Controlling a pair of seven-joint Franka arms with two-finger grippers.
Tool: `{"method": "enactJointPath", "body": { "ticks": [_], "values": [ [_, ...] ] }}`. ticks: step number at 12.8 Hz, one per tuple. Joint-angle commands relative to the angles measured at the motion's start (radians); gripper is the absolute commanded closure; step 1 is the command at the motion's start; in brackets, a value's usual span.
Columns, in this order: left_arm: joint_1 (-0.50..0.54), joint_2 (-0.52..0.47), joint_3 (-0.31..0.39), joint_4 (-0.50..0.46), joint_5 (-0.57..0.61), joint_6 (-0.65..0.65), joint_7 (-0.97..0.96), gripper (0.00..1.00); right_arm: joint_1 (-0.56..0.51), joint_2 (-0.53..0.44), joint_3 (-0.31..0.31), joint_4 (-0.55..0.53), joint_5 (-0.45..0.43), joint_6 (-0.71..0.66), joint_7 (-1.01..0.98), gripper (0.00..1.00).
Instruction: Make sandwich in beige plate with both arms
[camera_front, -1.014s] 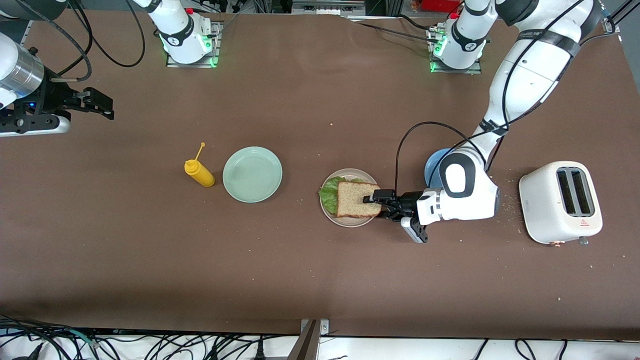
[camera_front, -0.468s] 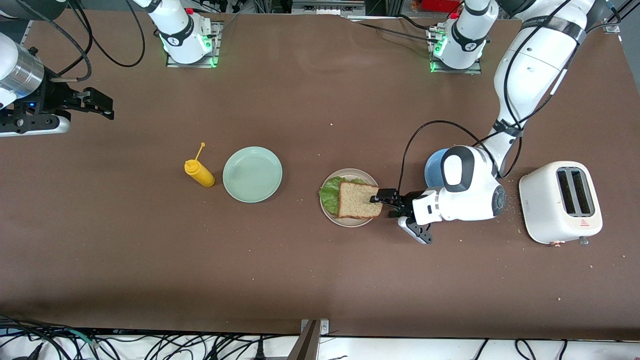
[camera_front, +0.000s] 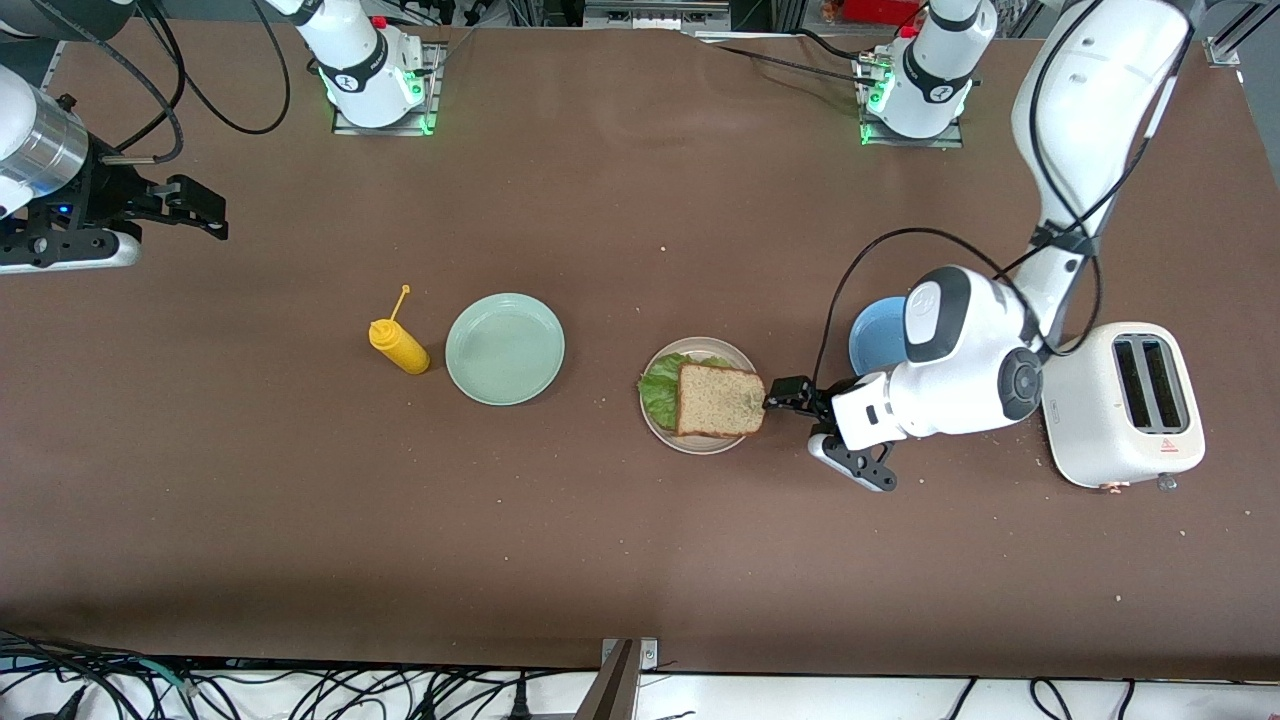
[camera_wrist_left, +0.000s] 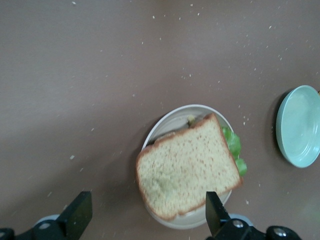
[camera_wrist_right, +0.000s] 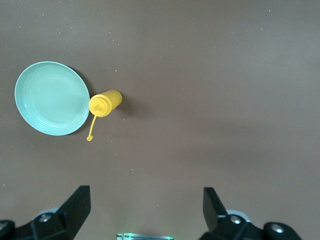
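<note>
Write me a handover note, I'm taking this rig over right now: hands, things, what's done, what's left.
Left hand: open, empty, beside the beige plate on the toaster's side.
Right hand: open, empty, waiting at its end of the table.
Sandwich: on the beige plate, top slice on, lettuce sticking out.
Done: sandwich looks assembled.
Left: probably only pulling the left arm clear.

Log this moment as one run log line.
sandwich: assembled on beige plate | left gripper: open, beside plate, holding nothing | right gripper: open, waiting at right arm's table end
</note>
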Motion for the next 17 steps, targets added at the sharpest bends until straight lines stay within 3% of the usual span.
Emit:
{"method": "enactJointPath", "body": {
  "ticks": [1, 7, 11, 14, 17],
  "values": [
    [-0.008, -0.042, 0.010, 0.129, 0.135, -0.209, -0.097, 0.00, 0.003, 0.000, -0.003, 0.004, 0.014, 0.004, -0.002, 0.00],
    [0.002, -0.290, 0.011, 0.157, 0.336, -0.540, -0.315, 0.00, 0.003, 0.000, -0.003, 0.004, 0.014, 0.004, -0.002, 0.00],
    [-0.069, -0.446, 0.192, 0.099, 0.355, -0.556, -0.301, 0.00, 0.003, 0.000, -0.003, 0.004, 0.014, 0.004, -0.002, 0.00],
    [-0.048, -0.590, 0.192, -0.014, 0.341, -0.535, -0.311, 0.00, 0.003, 0.000, -0.003, 0.003, 0.014, 0.004, -0.002, 0.00],
    [0.052, -0.615, 0.168, -0.044, 0.241, -0.535, -0.272, 0.00, 0.003, 0.000, -0.003, 0.003, 0.014, 0.004, -0.002, 0.00]
  ]
}}
